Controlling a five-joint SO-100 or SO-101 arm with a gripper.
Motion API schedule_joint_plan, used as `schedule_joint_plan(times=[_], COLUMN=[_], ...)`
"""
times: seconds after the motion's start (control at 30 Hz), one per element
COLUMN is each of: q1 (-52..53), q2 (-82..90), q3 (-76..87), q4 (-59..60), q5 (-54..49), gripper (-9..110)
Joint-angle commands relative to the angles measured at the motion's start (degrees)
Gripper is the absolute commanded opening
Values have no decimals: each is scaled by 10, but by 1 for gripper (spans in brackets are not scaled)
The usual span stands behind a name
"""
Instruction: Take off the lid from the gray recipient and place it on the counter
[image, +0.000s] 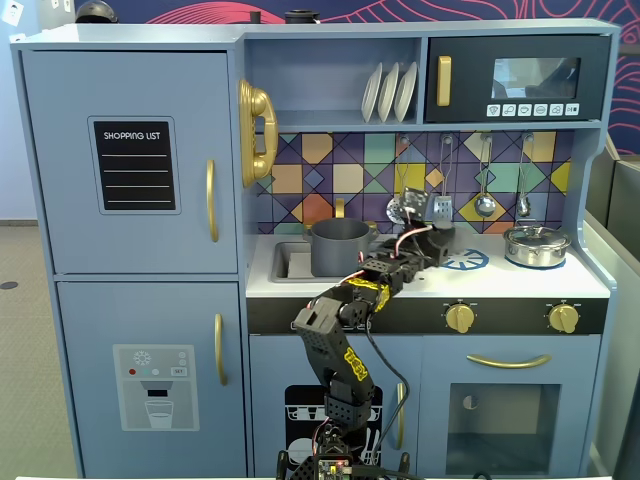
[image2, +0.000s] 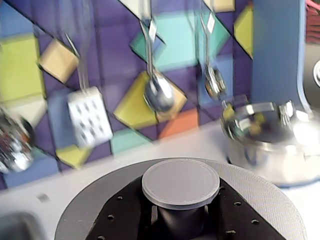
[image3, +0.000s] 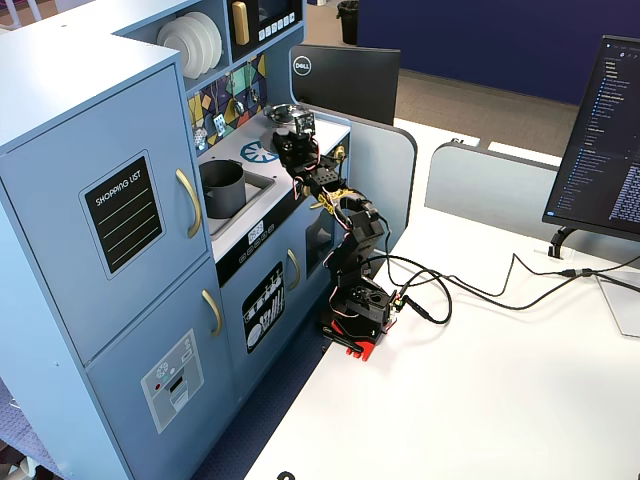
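from the front fixed view, going left to right: the gray pot (image: 340, 246) stands open-topped by the sink (image: 288, 262), no lid on it. just right of it my gripper (image: 432, 243) is out over the counter (image: 520, 280), above the blue burner ring (image: 465, 260). further right sits the shiny silver pot (image: 536, 245), well apart.

in the wrist view the lid (image2: 272, 200) is in my grip, its knob (image2: 181, 183) clamped between the jaws, the dark disc spread flat below. the counter lies directly under the lid, so i judge the next move is straight down onto the burner ring, then let go. the silver pot (image2: 272, 132) is close on the right there; i'd avoid drifting that way.
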Motion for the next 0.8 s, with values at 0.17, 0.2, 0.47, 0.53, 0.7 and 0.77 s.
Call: schedule_joint_plan(times=[0.17,0.2,0.47,0.53,0.7,0.77], q1=[4,4,6,6,4,4], q2=[-47,-53,-88,-95,-120,-131], q3=[8,9,16,18,14,11], q4=[-69,-74,-89,-92,-105,-110], q5=[5,5,6,5,2,0], gripper=[0,0,0,0,0,0])
